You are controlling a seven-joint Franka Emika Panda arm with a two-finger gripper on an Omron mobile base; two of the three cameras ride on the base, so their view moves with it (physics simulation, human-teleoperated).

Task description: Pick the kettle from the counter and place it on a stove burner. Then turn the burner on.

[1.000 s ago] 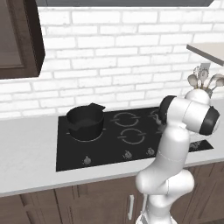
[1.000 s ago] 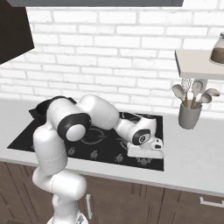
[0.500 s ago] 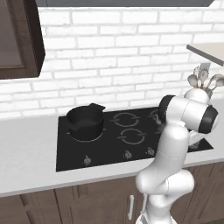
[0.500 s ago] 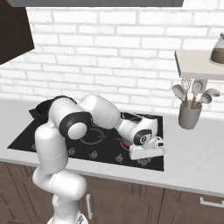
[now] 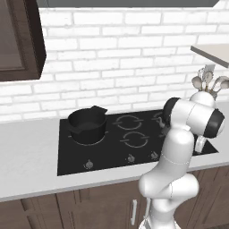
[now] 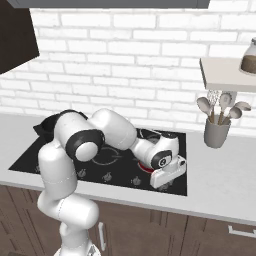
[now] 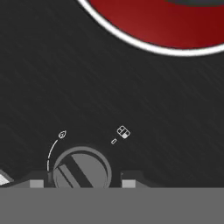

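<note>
Burner (image 7: 175, 22) glows red while the pincer (image 7: 83, 183), parted wider than 1 second ago, straddles a knob (image 7: 82, 168).

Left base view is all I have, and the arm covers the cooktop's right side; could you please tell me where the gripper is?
Observer: The right base view shows the gripper low over the cooktop's front right edge.
Operator: Is it at a knob?
Observer: Yes; in the hand view a round knob sits between its open fingertips.
Operator: Is a burner lit?
Observer: The burner beyond that knob glows red.
</note>
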